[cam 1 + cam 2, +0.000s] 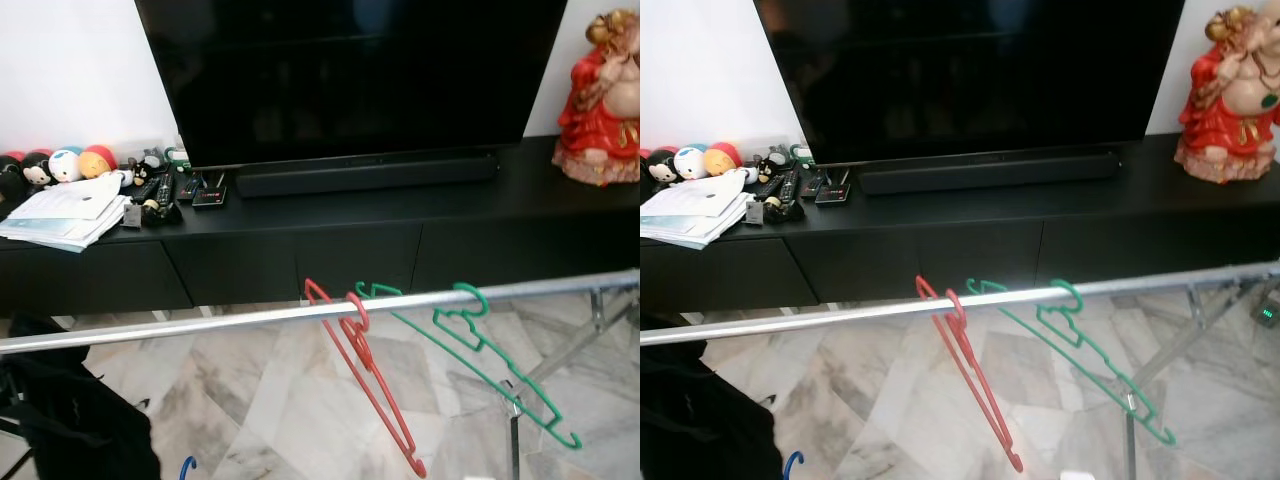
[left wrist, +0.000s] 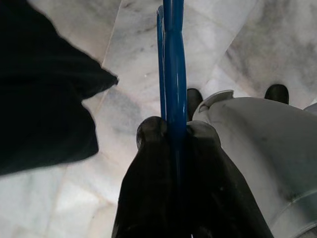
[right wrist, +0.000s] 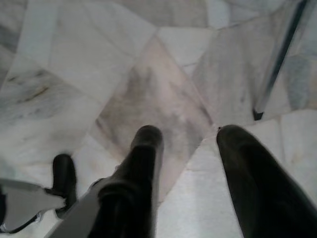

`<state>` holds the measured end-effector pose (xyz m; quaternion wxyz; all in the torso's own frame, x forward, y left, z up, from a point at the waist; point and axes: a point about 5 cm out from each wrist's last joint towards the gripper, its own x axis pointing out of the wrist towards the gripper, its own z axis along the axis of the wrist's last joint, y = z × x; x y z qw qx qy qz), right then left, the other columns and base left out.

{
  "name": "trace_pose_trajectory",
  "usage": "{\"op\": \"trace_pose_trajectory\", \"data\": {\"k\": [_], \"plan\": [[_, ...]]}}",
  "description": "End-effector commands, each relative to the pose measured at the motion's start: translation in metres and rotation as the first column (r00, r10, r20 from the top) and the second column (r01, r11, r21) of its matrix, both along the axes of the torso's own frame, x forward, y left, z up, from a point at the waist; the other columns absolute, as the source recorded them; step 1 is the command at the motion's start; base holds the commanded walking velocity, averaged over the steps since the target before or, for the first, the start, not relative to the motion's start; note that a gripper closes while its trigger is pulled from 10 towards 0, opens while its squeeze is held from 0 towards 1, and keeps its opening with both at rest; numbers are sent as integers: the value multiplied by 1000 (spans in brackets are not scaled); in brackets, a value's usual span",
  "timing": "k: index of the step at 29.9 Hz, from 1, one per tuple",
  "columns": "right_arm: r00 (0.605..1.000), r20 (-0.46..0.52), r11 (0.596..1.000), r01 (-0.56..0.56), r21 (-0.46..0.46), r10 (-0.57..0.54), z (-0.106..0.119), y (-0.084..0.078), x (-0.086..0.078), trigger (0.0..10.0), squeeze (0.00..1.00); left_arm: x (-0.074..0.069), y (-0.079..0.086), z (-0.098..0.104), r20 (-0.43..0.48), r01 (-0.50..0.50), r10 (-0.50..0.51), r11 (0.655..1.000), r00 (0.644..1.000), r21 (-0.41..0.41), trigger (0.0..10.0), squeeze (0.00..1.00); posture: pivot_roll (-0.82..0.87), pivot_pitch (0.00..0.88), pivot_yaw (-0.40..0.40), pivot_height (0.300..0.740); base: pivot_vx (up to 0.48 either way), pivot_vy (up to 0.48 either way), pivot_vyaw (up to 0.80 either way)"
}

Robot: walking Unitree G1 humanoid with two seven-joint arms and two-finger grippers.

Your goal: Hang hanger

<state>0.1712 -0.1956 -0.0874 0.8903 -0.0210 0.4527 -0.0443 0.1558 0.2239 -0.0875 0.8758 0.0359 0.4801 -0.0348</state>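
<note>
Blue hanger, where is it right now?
The blue hanger is pinched in the left hand, low on the robot's left beside the black cloth, below the silver rail.

**What I can't fully see**

The glossy blue plastic hanger (image 2: pixel 173 74) pinched between my left fingers (image 2: pixel 148 148) runs off the frame beyond them; its hook is unseen. In my head views only a blue curl (image 1: pixel 187 467) shows at the bottom edge.

two hangers (image 1: pixel 365 385) on rail (image 1: pixel 200 325), cabinet (image 1: pixel 330 240) behind
</note>
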Motion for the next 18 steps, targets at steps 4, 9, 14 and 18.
{"op": "trace_pose_trajectory", "data": {"k": [4,9,14,18], "plan": [[999,-42,1000,-10,17,11,-6,6,-11,10000,0,-5,8,1,6,123,-125,987,992,104,10000,0,-16,78,75,740,0,0,0],[999,-43,1000,-14,17,14,-6,5,-11,10000,0,42,-4,26,192,285,-312,946,930,157,10000,0,-12,76,75,740,0,0,0],[999,-44,1000,-20,15,20,-6,5,-11,10000,0,47,3,35,236,356,-412,902,880,244,10000,0,-8,71,76,740,0,0,0],[999,-45,1000,-25,14,25,-6,6,-12,10000,0,46,8,39,266,379,-449,883,853,277,10000,0,-12,66,79,740,0,0,0]]}}
